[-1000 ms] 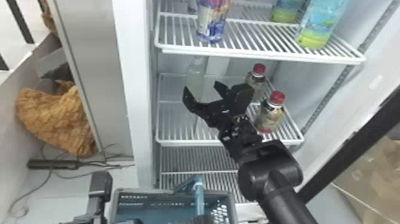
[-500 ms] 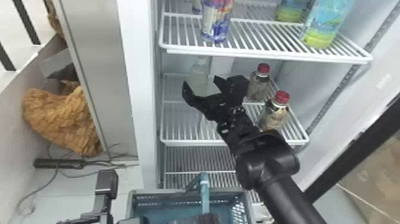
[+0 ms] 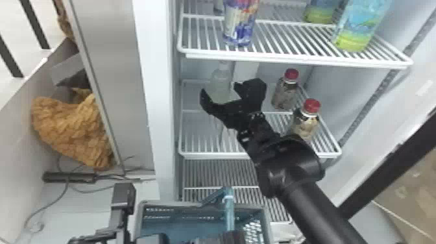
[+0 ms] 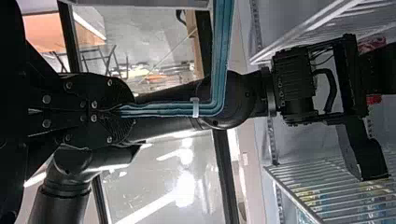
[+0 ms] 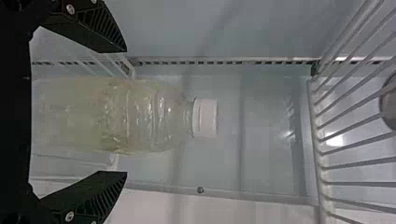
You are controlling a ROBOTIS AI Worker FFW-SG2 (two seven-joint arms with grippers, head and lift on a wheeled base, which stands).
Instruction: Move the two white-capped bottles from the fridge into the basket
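Right hand (image 3: 221,90) is released, fingers spread wide, nothing gripped. Left hand (image 3: 227,237) is below it, nearer the robot, closed on nothing.

Near to far from the right hand:
- White-capped bottle (image 5: 149,116): standing upright in the fridge, right at the hand. Right wrist view has it between the two spread fingers, visible gap on either side, white cap (image 5: 205,117) on top. Clear, pale yellowish body.
- Middle wire shelf (image 3: 198,139): under the hand, carries that bottle.
- Red-capped bottle (image 3: 285,94): same shelf, just right of the hand.
- Second red-capped bottle (image 3: 305,123): same shelf, further right and nearer the robot, partly behind the right arm.
- Upper wire shelf (image 3: 292,39): above the hand. Blue-and-white printed container (image 3: 240,29) almost straight over it; two blue-green containers, (image 3: 360,29) and (image 3: 319,11), up and to the right.
- Basket (image 3: 144,207): well below the hand.
- Orange-brown bundle (image 3: 71,129): well left of the hand, outside the fridge. Black bar (image 3: 68,176) with cables just below the bundle.
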